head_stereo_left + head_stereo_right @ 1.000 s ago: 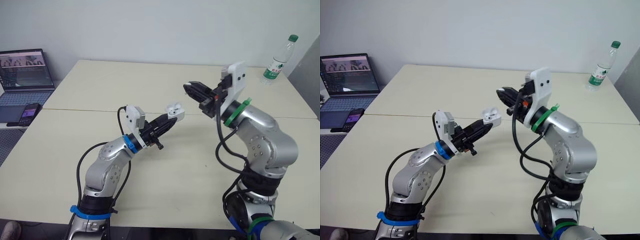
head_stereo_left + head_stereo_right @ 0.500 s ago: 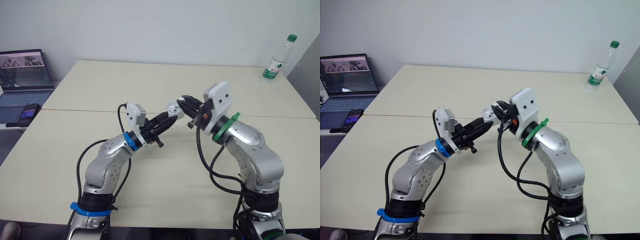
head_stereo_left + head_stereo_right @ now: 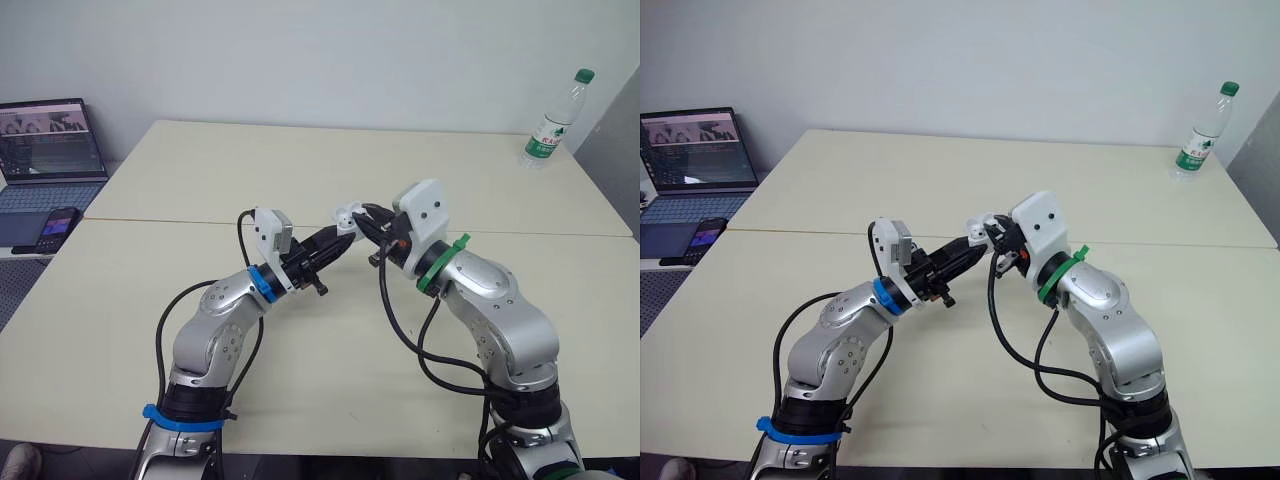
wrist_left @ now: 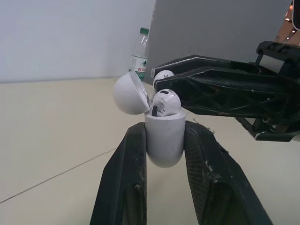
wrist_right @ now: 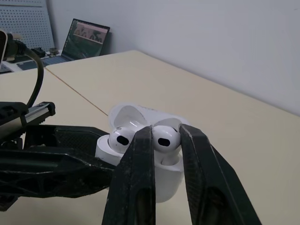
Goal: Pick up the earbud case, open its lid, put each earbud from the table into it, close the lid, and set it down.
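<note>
- step in hand, as i judge it: putting the second earbud in. the case (image 4: 163, 140) is up off the table (image 3: 300, 170), held in the air between the two arms.
- the left gripper (image 3: 338, 236) is pinching the case by its lower body, one finger on each side, the case upright.
- the lid (image 4: 129, 93) is swung back and open, on the side away from the right arm.
- one earbud (image 4: 165, 102) sits in the case, its head poking out of the top.
- the right gripper (image 3: 368, 216) has its fingers closed on the other earbud (image 5: 165, 136), right at the mouth of the case beside the first one. i cannot tell whether it is fully home in its slot or only resting at the rim.
- next move, to my eye: press it straight down until it sits level with its neighbour, then let the fingers part and back away without dragging it out.
- after that the lid needs tipping shut, and the case goes down on the table.
</note>
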### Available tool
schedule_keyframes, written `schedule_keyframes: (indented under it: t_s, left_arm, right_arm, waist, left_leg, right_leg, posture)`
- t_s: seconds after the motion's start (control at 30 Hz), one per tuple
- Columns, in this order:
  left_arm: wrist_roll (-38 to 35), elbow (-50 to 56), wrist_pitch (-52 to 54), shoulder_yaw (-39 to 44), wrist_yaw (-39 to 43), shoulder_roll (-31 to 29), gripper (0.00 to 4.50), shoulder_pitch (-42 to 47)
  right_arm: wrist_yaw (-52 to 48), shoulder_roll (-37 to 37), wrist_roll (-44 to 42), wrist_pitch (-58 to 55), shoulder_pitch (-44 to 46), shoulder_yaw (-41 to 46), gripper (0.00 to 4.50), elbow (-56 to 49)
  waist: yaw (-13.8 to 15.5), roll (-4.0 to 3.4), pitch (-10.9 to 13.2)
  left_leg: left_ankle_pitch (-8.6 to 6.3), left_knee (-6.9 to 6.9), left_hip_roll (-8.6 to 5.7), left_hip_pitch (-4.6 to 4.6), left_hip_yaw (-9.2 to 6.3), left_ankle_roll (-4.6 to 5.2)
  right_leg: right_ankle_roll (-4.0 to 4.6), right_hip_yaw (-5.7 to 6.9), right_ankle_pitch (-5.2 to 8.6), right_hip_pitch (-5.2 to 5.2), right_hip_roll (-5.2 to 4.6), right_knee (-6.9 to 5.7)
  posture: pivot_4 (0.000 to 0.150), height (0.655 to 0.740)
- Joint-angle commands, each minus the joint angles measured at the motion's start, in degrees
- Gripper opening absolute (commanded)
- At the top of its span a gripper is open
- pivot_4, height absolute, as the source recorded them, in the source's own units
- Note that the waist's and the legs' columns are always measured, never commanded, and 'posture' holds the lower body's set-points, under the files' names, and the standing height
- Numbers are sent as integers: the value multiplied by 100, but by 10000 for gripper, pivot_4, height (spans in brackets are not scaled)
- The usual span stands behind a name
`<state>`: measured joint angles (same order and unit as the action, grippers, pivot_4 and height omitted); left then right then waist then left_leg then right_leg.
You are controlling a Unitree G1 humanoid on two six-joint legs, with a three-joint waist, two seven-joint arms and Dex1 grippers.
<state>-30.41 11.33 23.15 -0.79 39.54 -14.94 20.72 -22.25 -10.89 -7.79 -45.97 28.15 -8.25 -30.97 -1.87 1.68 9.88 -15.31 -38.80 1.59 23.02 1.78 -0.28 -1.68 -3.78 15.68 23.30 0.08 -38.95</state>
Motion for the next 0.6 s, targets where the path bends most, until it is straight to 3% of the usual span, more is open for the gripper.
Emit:
schedule_keyframes:
  t_s: [0.03,0.27,0.6]
  left_arm:
    - [-111,272,-108,38,30,30,7661,35]
    - [-116,237,-108,69,48,-5,7661,65]
    - [-89,164,-156,48,84,5,7661,38]
  right_arm:
    - [117,-40,46,129,21,-41,4161,47]
    - [78,-167,-108,-113,29,-95,4161,40]
    - [261,924,-1441,172,228,968,39516,-248]
  waist:
    - [0,0,0]
    - [0,0,0]
    - [-1,0,1]
  left_leg:
    - [0,0,0,0,0,0]
    - [0,0,0,0,1,0]
    - [0,4,4,1,-2,0]
  right_leg:
    - [0,0,0,0,0,0]
    - [0,-1,0,0,0,1]
    - [0,1,0,0,2,2]
  posture:
    - [1500,7389]
    - [1500,7389]
    - [1500,7389]
